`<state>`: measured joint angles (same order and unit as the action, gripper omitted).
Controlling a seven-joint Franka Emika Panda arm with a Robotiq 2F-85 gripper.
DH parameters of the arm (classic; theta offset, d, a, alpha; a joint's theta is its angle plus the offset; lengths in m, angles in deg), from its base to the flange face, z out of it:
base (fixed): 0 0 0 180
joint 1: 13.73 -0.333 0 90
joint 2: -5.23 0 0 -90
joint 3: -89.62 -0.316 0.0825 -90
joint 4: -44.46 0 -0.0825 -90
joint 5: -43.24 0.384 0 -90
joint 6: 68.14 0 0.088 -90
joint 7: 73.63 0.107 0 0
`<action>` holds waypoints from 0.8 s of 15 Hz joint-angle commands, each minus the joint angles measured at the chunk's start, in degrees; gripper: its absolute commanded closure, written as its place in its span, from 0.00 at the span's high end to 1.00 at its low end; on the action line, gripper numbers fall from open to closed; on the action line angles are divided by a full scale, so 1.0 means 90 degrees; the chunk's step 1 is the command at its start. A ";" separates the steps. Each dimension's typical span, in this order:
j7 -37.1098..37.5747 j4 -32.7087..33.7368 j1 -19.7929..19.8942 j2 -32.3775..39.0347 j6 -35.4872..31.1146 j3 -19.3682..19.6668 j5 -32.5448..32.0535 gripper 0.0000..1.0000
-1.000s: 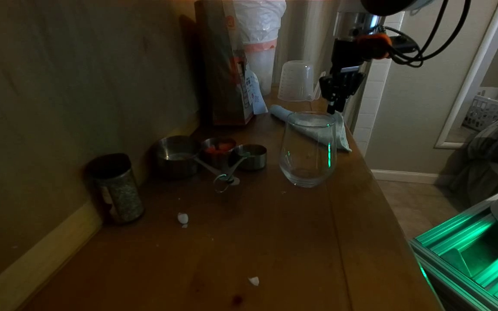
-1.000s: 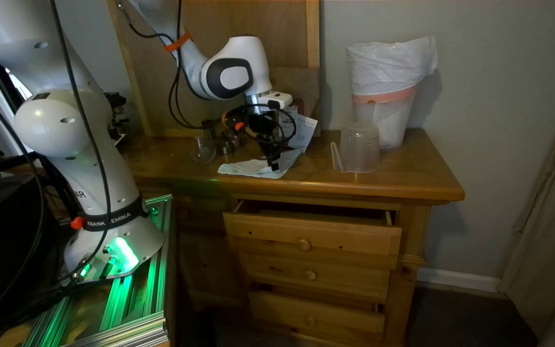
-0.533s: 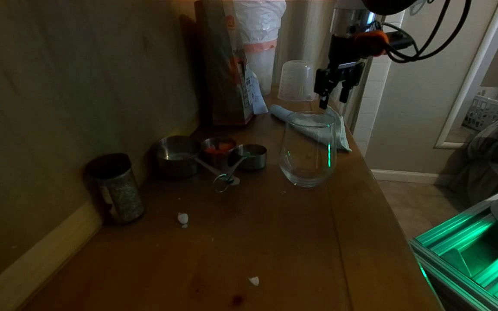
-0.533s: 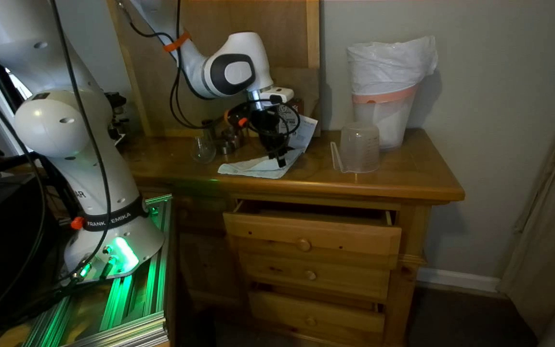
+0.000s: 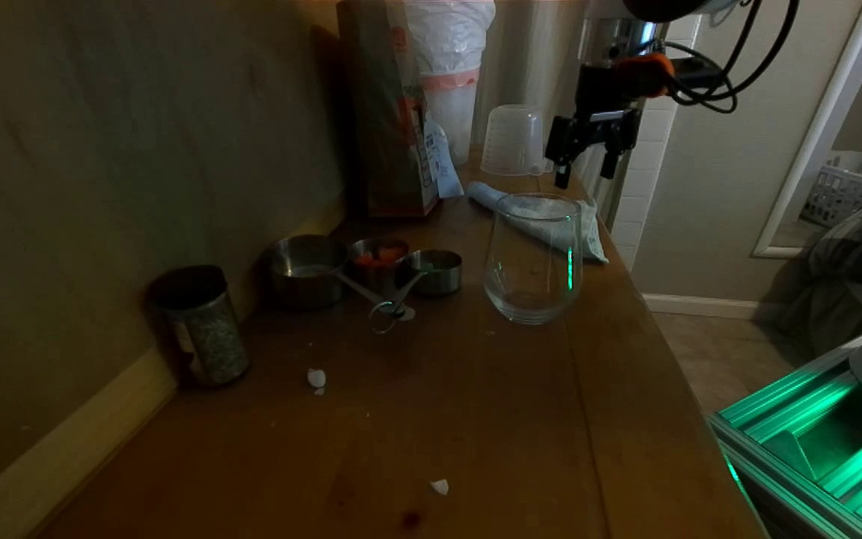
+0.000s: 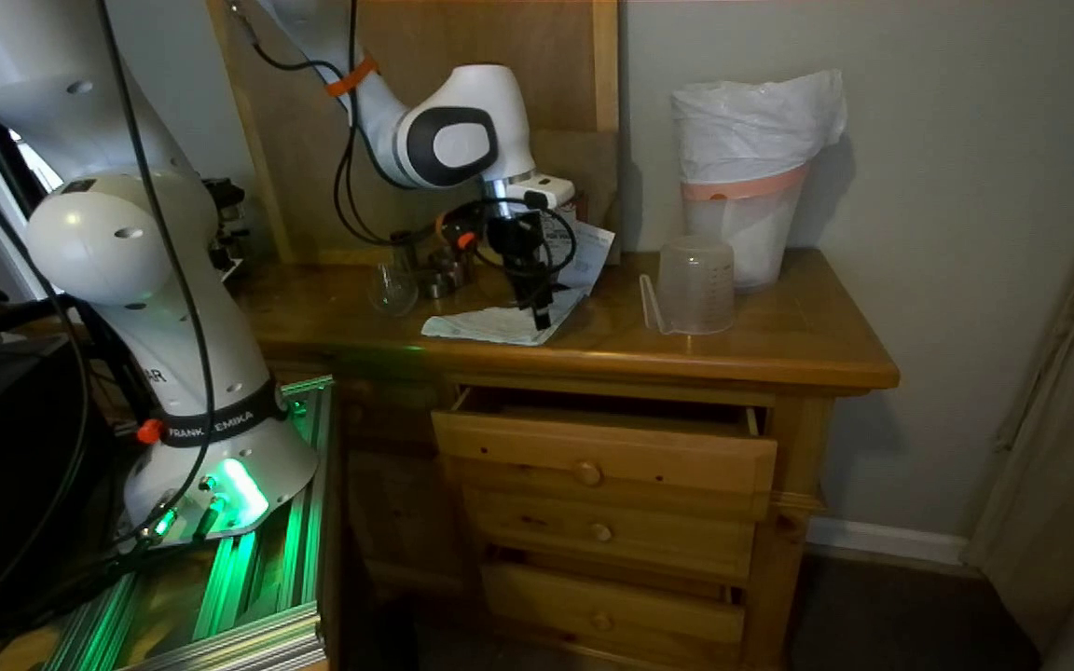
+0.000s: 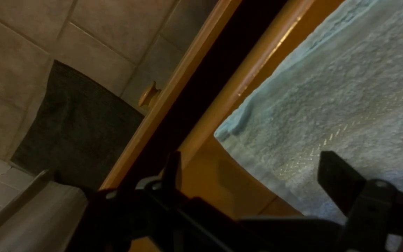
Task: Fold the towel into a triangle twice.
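We saw the pale towel [image 7: 345, 87] lying on the wooden desk [image 6: 779, 345], close to the front edge. One corner of the towel made a point near that edge, and a row of shiny little marks ran across the cloth. In an exterior view, one end looked thick and round, like a roll, near a sheet of paper [image 5: 442, 161] with print on it. We could not tell how many layers the towel had.

The black gripper [image 5: 585, 180] hung over the towel. Its two fingers [image 7: 341, 178] stood wide apart, with a big gap between them. In the wrist view, we saw one in front of the towel and the other off to the side, past the corner.

A clear glass [image 5: 532, 288] stood near the towel, and in an exterior view we saw some of the cloth through it. Three metal cups [image 5: 377, 277] sat close together near the back board [image 6: 500, 37], and the middle one had something red [image 5: 384, 256] in it. A jar [image 5: 206, 329] with a dark top stood near the board too. Little white bits [image 5: 316, 377] lay on the desk. A clear plastic jug [image 6: 697, 284] stood near a bin [image 6: 765, 238] with a white bag [image 6: 751, 130] over it. Below, the top drawer [image 6: 537, 447] was partway out.
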<state>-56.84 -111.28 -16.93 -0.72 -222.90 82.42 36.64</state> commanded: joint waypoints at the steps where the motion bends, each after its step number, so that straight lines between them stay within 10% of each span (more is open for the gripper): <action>1: -0.0140 0.0072 -0.0099 0.0000 0.0120 0.0010 0.0277 1.00; 12: -0.0447 0.1000 -0.0709 0.0328 0.0025 -0.0333 0.0877 1.00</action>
<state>-58.44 -106.69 -22.30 -1.19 -222.69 79.87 41.84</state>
